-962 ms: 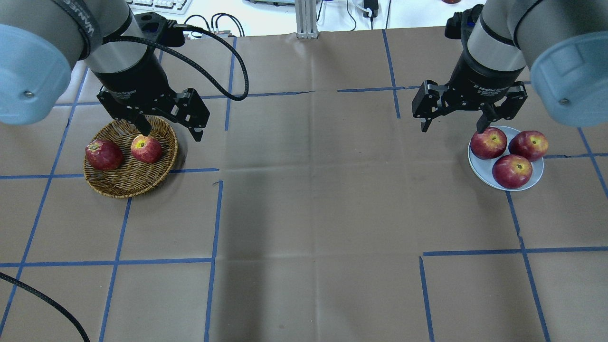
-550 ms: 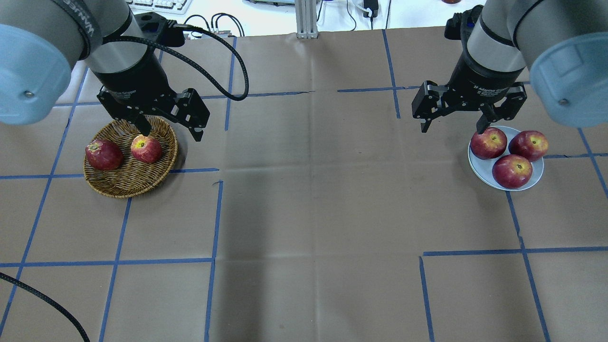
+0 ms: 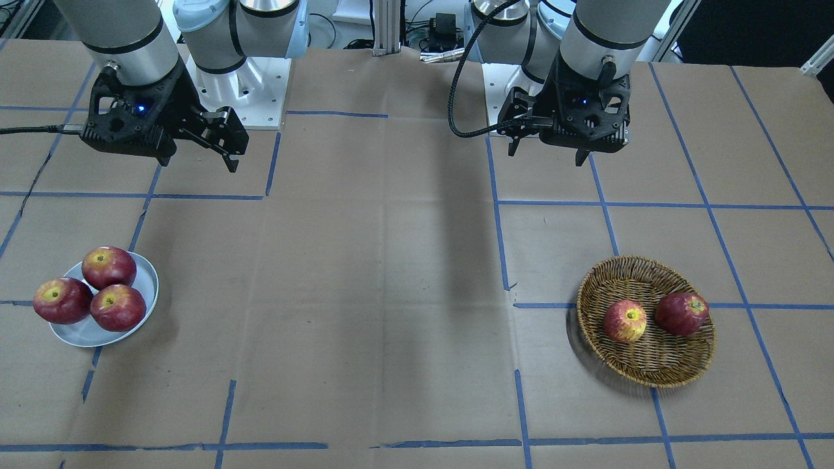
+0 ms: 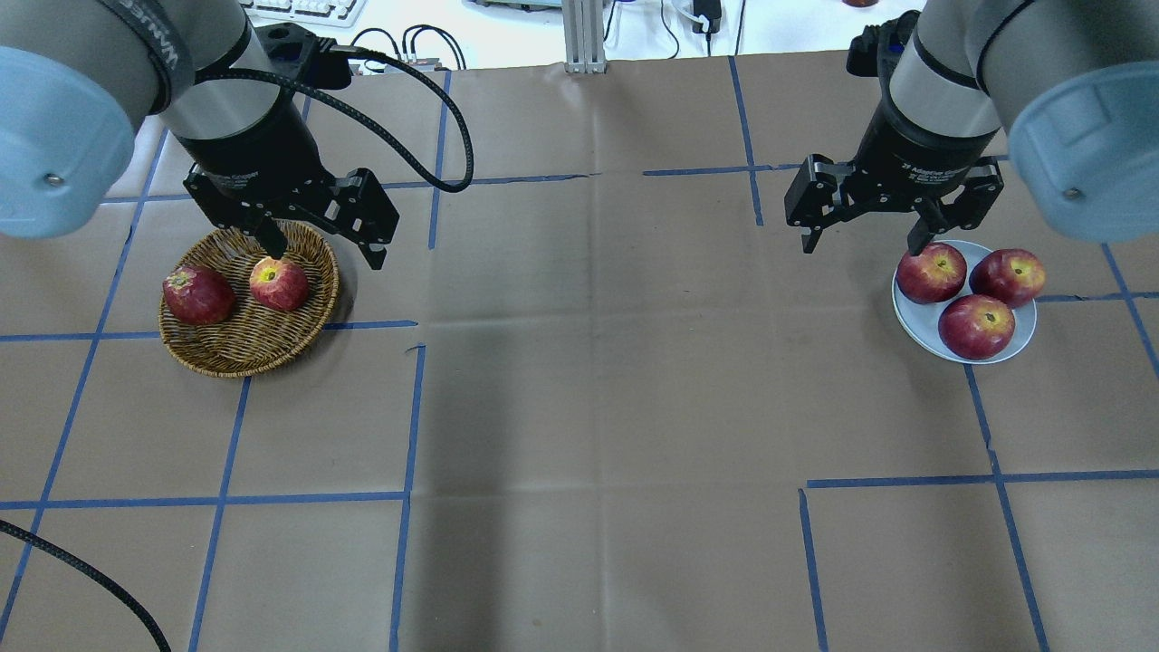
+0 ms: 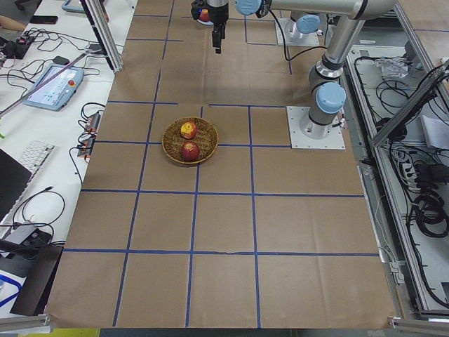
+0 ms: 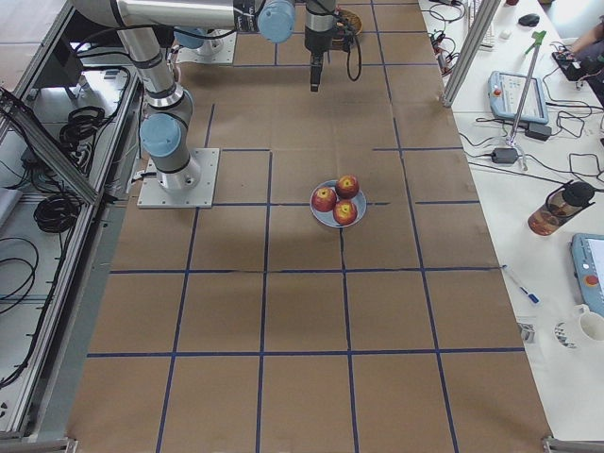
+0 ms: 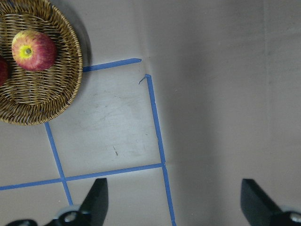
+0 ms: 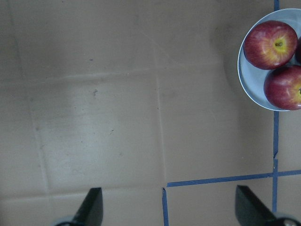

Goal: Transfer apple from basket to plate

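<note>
Apple (image 4: 279, 283), pale red with yellow streaks, lies in the basket (image 4: 226, 362), below my left gripper (image 4: 326, 256) and out beyond it, off to one side. A darker apple (image 4: 198, 295) sits just beside it in the same basket. My left fingers are spread wide with nothing between them. My right gripper (image 4: 862, 245) hangs spread and empty too, with the plate (image 4: 914, 330) below and to its side, carrying three red apples.

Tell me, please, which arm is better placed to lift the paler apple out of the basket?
Left. The left hand, open, hangs near the basket holding the apple; the right hand, also open, is across the table by the plate.
</note>
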Controlling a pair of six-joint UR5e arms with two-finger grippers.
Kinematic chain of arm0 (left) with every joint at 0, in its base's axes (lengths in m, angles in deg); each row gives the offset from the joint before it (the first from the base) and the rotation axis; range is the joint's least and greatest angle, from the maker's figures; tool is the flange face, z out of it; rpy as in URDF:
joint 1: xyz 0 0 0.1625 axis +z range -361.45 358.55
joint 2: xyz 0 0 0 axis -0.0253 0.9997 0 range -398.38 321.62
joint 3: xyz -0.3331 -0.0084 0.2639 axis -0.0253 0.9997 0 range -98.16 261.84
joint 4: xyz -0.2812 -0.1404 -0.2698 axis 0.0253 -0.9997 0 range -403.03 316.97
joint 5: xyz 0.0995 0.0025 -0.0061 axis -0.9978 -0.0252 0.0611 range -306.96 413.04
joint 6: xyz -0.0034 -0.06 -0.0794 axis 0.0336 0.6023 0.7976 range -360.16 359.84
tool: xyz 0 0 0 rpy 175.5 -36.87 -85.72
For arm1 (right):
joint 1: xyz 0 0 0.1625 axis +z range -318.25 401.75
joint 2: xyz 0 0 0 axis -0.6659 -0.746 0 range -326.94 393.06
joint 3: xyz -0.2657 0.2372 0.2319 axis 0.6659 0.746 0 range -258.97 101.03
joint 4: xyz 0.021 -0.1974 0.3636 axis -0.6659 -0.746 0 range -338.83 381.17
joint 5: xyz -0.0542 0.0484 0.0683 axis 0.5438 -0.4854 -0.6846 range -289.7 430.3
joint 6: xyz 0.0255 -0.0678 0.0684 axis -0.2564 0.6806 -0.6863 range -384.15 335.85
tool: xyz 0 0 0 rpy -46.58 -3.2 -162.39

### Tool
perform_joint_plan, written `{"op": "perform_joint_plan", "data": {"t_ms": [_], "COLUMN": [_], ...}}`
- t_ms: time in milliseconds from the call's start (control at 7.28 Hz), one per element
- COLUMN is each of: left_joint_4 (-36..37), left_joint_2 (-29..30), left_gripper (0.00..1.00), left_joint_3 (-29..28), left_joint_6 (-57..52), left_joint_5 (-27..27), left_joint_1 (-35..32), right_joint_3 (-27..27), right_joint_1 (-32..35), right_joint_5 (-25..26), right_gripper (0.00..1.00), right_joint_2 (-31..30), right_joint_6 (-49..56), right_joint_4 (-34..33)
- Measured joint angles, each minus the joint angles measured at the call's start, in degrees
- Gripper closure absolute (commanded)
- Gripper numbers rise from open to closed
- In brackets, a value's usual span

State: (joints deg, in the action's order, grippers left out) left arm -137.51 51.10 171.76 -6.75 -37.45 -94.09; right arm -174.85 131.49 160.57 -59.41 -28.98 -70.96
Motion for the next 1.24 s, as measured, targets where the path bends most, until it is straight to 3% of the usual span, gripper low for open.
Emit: {"op": "perform_joint_plan", "data": {"t_ms": [962, 1237], "left_joint_4": [0.2, -0.08], "left_joint_2": [0.5, 0.65], "left_gripper": [0.01, 0.01], "left_joint_3": [-1.06, -2.02], "left_joint_6": [-0.01, 4.77], "left_joint_5": [-0.22, -0.07], "left_joint_1": [0.71, 1.87], "right_joint_3": [0.0, 0.0], "right_joint_1": [0.0, 0.0], "right_joint_5": [0.0, 0.0], "right_gripper": [0.0, 0.0], "right_joint_2": [0.01, 0.1], "right_joint_6": [0.0, 0.0], "right_joint_4": [0.02, 0.0]}}
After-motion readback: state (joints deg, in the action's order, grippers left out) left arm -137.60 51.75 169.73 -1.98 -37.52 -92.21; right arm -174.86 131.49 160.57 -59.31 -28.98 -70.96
